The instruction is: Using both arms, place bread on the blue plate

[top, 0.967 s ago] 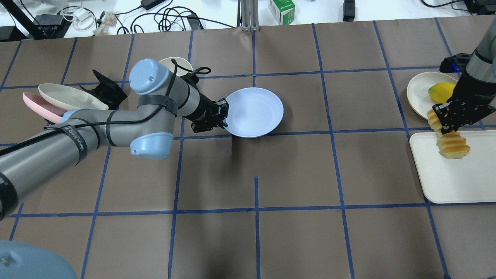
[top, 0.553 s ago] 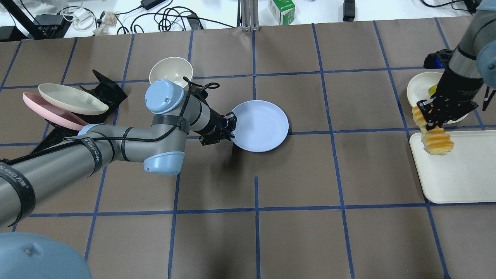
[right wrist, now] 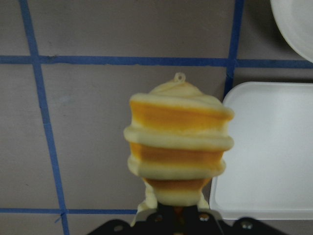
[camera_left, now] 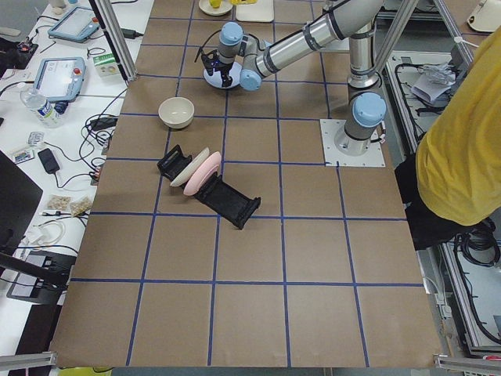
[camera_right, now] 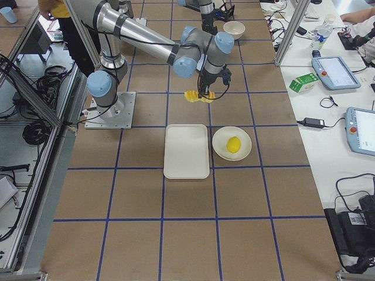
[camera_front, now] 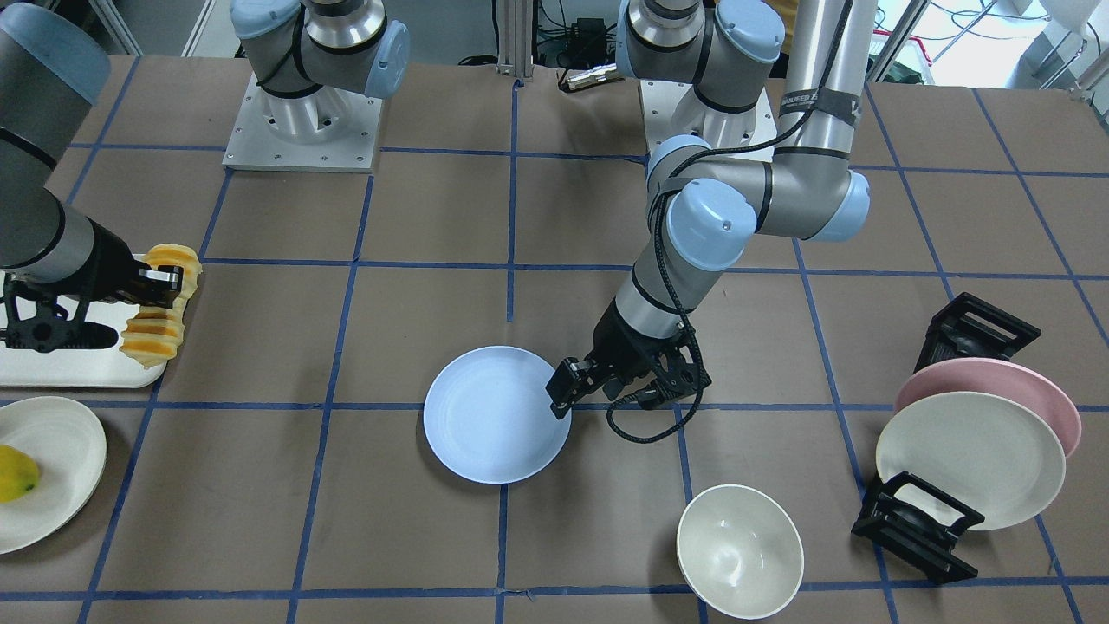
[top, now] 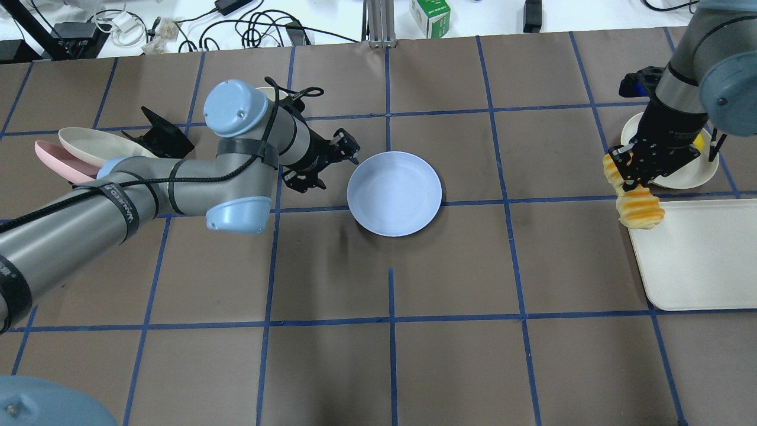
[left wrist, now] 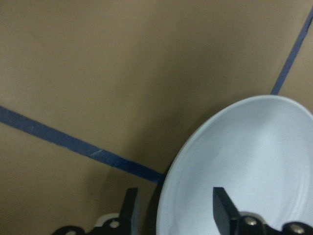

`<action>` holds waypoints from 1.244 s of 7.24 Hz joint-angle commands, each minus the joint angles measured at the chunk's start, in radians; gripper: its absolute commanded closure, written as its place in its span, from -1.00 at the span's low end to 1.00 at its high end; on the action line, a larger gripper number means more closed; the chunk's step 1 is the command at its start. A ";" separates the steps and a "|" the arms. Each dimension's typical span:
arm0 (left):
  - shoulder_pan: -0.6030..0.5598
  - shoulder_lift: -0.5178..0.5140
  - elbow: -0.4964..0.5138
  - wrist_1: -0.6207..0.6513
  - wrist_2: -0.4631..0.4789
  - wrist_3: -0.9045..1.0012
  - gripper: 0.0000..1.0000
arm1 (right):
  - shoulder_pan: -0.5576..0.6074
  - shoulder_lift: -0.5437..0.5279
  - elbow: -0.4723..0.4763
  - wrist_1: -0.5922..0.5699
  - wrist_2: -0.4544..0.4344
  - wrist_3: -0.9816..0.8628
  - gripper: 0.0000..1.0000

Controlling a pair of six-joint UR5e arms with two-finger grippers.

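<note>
- L gripper point(camera_front: 560, 392): fingers point(left wrist: 221, 210) spread, gripping nothing. On the wrist cam one finger sits over the dish's inside and the other outside, w/ the rim betw. them. Can't tell if either touches the rim.
- blue plate point(top: 394, 194): flat on the tabletop point(top: 449, 367), near the middle, just beside the L gripper. The bread isn't on it yet.
- R gripper point(camera_front: 163, 289): fingers pinching the bread point(top: 637, 210) partway along its length, w/ ridged segments sticking out both sides of the grip.
- The bread is lifted off the tabletop at the robot's right end, well apart from the blue plate. From overhead its lower end overlaps the near corner of the cream tray point(top: 698, 266). On the R wrist cam it hangs over brown tabletop, tray edge just beside it.
- cream tray: flat on the tabletop at the right end.
- round cream plate point(camera_front: 61, 451): next to the tray, w/ a yellow fruit point(camera_front: 16, 475) lying on it.
- cream bowl point(camera_front: 739, 550): upright on the tabletop, near the blue plate but apart from it, on the side away from the robot's base.
- black rack point(camera_front: 918, 529): at the robot's left end, holds a pink plate point(camera_front: 1040, 390) and a 2nd cream plate point(camera_front: 970, 459) on edge, leaning and overlapping.
</note>
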 commanded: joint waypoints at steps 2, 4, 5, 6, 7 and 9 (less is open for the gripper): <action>0.004 0.059 0.315 -0.503 0.179 0.103 -1.00 | 0.093 -0.002 0.013 -0.007 0.025 0.084 1.00; 0.007 0.160 0.339 -0.756 0.263 0.133 -1.00 | 0.184 0.006 0.011 -0.028 0.023 0.177 1.00; 0.005 0.222 0.348 -0.866 0.284 0.175 -1.00 | 0.221 0.001 0.014 -0.045 0.046 0.187 1.00; 0.002 0.275 0.337 -0.887 0.329 0.265 -1.00 | 0.290 0.007 0.019 -0.060 0.071 0.268 1.00; 0.000 0.326 0.337 -0.939 0.331 0.269 -1.00 | 0.359 0.018 0.039 -0.127 0.077 0.367 1.00; -0.006 0.366 0.310 -0.970 0.332 0.539 -1.00 | 0.493 0.094 0.039 -0.221 0.132 0.585 1.00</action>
